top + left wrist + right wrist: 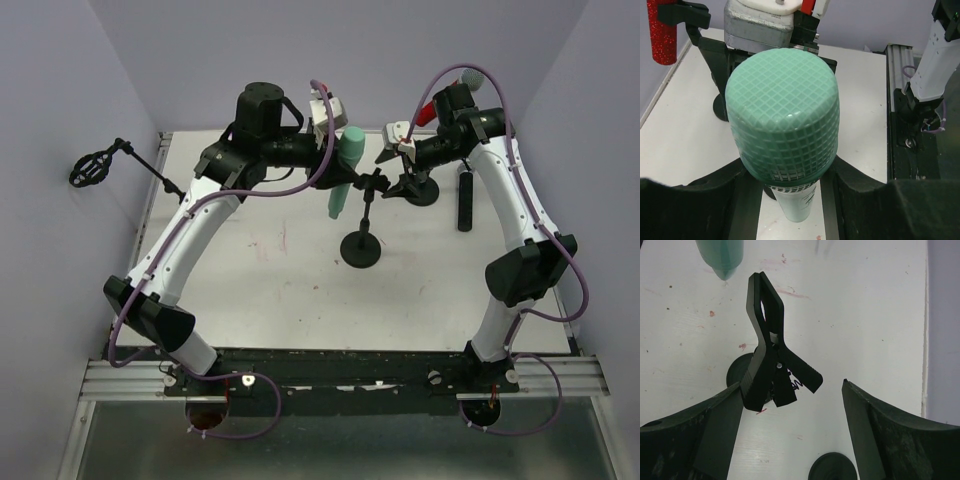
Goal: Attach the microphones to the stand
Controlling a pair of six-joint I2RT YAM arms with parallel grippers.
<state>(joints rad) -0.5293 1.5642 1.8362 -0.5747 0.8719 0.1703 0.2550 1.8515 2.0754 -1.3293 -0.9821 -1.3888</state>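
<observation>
My left gripper (335, 150) is shut on the mint-green microphone (343, 175) and holds it tilted above the table, just left of the stand's clip (375, 180). In the left wrist view its mesh head (782, 115) fills the space between my fingers (850, 185). The stand (362, 247) has a round black base. My right gripper (393, 155) is open, its fingers on either side of the black spring clip's handles (767, 360). The red microphone (425, 107) sits clamped on a second stand (420, 190). The black microphone (465, 197) lies on the table at the right.
A black cage-shaped mount on a boom (92, 168) hangs off the table's left edge. The table (280, 290) is white with purple walls close on three sides. A rail (897, 100) runs along the near edge.
</observation>
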